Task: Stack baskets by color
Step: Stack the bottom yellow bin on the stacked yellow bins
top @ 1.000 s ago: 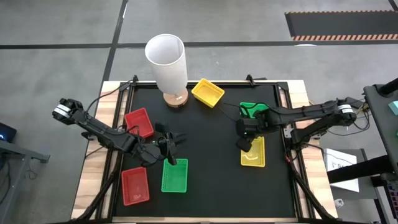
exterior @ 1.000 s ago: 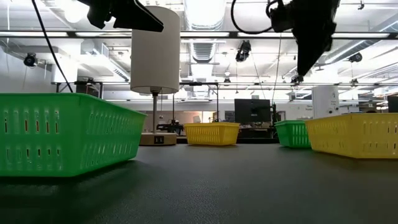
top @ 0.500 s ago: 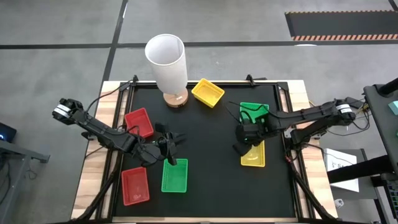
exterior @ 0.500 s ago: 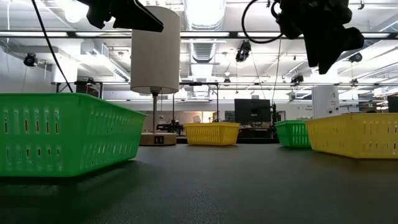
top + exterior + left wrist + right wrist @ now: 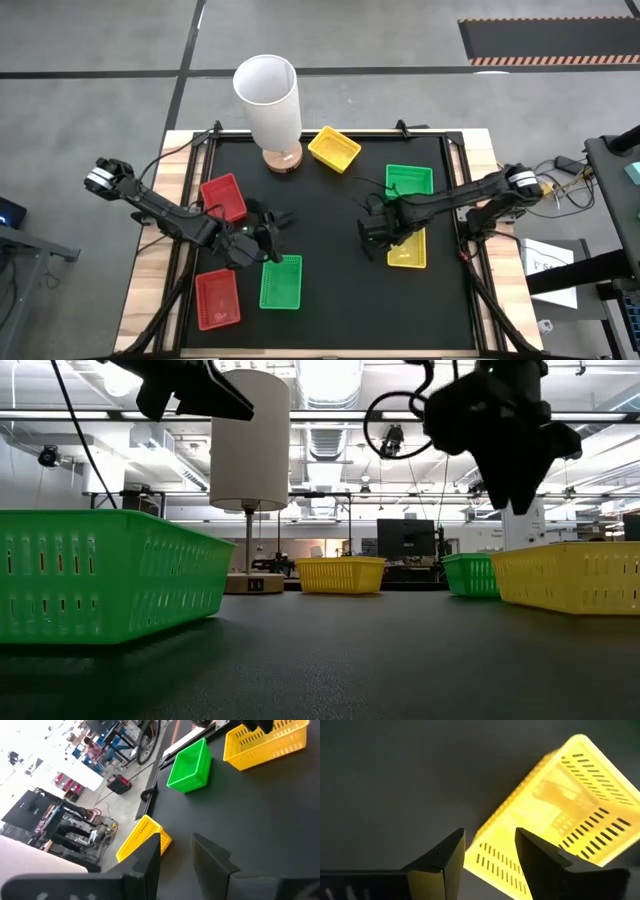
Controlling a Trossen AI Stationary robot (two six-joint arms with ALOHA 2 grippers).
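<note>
On the black mat lie two red baskets (image 5: 224,196) (image 5: 217,298), a green basket (image 5: 281,281) at the near left and another green one (image 5: 409,180) at the right. One yellow basket (image 5: 334,148) lies at the far middle and another yellow basket (image 5: 407,245) at the right. All rest flat on their bottoms. My right gripper (image 5: 372,232) hangs open, pointing down, above that right yellow basket's left edge (image 5: 510,855) and clear of it. My left gripper (image 5: 272,224) hovers open and empty just beyond the near green basket.
A tall white cylinder (image 5: 268,100) on a round wooden base (image 5: 283,158) stands at the far edge, left of the far yellow basket. Bare mat (image 5: 330,220) lies between the two grippers. Wooden table borders (image 5: 150,270) run along the mat's sides.
My right gripper has gone toward the table's left edge, off the middle of the right yellow basket to its left edge. It has come down a little, rolled about its own axis and opened. The yellow basket has stayed where it was.
</note>
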